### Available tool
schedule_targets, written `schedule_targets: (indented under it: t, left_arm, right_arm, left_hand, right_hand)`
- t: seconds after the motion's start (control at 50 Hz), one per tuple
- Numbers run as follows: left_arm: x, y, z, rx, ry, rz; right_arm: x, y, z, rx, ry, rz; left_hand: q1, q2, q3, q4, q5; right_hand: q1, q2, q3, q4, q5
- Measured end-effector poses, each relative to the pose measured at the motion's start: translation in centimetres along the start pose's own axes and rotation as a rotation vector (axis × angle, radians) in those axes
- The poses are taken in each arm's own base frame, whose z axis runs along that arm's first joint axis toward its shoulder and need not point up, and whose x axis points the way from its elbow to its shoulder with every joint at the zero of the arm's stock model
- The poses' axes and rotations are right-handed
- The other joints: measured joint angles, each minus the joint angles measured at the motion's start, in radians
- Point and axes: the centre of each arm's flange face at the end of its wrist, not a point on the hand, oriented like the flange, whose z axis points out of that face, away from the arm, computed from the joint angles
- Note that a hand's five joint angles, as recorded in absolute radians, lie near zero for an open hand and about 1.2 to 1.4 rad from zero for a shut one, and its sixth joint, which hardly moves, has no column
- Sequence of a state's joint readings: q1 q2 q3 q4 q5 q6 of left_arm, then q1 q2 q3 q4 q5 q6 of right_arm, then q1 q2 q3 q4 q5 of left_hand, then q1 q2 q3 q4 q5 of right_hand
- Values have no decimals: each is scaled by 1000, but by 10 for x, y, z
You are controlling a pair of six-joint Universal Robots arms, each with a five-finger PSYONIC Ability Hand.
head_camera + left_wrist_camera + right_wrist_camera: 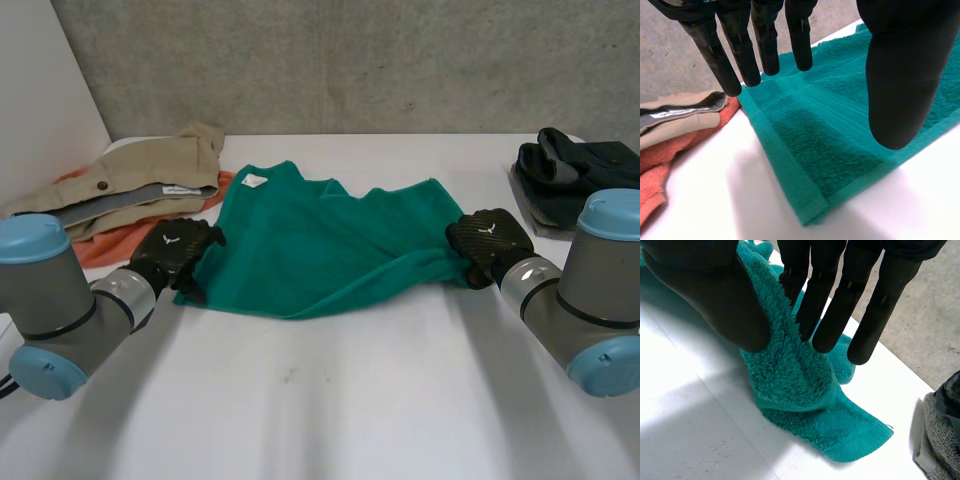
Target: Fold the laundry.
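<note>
White table (330, 400), backed by a grey concrete wall (350, 60), is taken up at its middle by the green towel (320, 250), which is laid out rumpled, with creases running across it and no neat fold yet made. Its near left corner (810, 215) is seen lying flat on the surface, and the left hand (178, 250) is held just above that corner with fingers straight and thumb apart, nothing being gripped. At the towel's right edge a raised ridge of cloth (790, 365) is pinched between the thumb and the fingers of the right hand (488, 243). The step in hand is judged to be the taking hold of the towel at both sides; for the next move the left corner would need to be closed on, so that both ends can be lifted together and evenly. A beige garment (140, 175) on an orange cloth (105, 245) is piled beside the left hand, and dark clothes (575, 175) are stacked beyond the right hand
</note>
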State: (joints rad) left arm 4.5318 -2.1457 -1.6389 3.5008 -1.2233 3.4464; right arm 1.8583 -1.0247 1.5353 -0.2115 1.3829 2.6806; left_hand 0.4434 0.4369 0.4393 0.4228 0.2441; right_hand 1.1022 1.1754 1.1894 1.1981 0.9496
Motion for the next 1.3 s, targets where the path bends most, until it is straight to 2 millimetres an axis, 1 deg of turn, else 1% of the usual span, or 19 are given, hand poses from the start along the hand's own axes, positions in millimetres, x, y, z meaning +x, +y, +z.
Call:
schedule_targets:
  t: [0.18,0.42,0.6,0.68,0.78,0.8,0.88,0.9,0.94,0.98,1.0,1.02,1.04,1.1,1.12,1.14,1.3]
  left_arm:
    - [-1,4,9,1,10,68]
    - [3,15,20,-32,30,79]
    - [1,15,27,-46,36,129]
    - [-1,11,33,-29,31,144]
    - [-4,5,45,6,23,159]
    - [-4,4,47,12,21,161]
    - [-4,4,57,27,21,168]
    - [-3,4,59,29,22,169]
    - [-3,4,62,34,24,171]
    - [-2,4,65,39,26,173]
    - [-2,4,66,40,26,174]
    - [-1,2,67,46,27,175]
    - [-1,1,68,48,27,176]
    - [0,-2,69,56,29,177]
    - [0,-2,70,58,29,177]
    - [0,-3,70,59,30,176]
    - [5,-7,64,35,45,164]
  right_arm:
    - [-2,0,0,0,-8,0]
    - [-2,1,0,-2,-10,-2]
    - [-3,1,0,-1,-12,-2]
    - [-4,2,0,-2,-15,-2]
    - [-5,2,-1,-5,-17,-2]
    - [-5,2,-1,-5,-17,-2]
    - [-5,3,-1,-7,-17,-1]
    - [-5,3,-1,-7,-16,-1]
    - [-4,3,-1,-8,-15,-1]
    - [-4,3,-1,-8,-14,-1]
    - [-4,3,-1,-9,-14,-1]
    - [-3,3,-1,-9,-13,0]
    - [-3,3,-1,-9,-12,0]
    - [-2,3,-1,-8,-10,0]
    - [-2,3,-1,-8,-10,0]
    - [-2,3,-1,-8,-10,0]
    - [-2,3,-1,-8,-8,0]
  left_hand:
    - [0,0,0,0,0]
    - [0,8,8,-14,-5]
    - [1,9,8,-11,-1]
    - [54,60,57,79,57]
    - [104,107,105,126,119]
    - [143,143,138,161,157]
    - [222,219,213,233,226]
    - [271,267,261,280,272]
    - [277,273,267,285,278]
    - [386,378,374,391,381]
    - [386,378,374,391,381]
    - [448,442,438,457,446]
    - [483,483,479,491,481]
    - [682,681,675,690,681]
    - [682,681,675,690,681]
    - [721,742,734,758,741]
    - [721,756,749,774,742]
  right_hand:
    - [0,0,0,0,0]
    - [0,0,0,0,0]
    - [0,0,0,0,0]
    - [0,0,0,0,0]
    - [0,0,0,0,0]
    - [0,0,0,0,0]
    - [0,0,0,0,0]
    - [0,0,0,0,0]
    - [0,0,0,0,0]
    - [-1,0,0,0,0]
    - [-1,0,0,0,0]
    - [-1,0,0,0,0]
    - [-1,0,0,0,0]
    - [-1,0,0,0,0]
    - [-1,0,0,0,0]
    - [-1,0,0,0,0]
    - [-1,0,0,0,0]
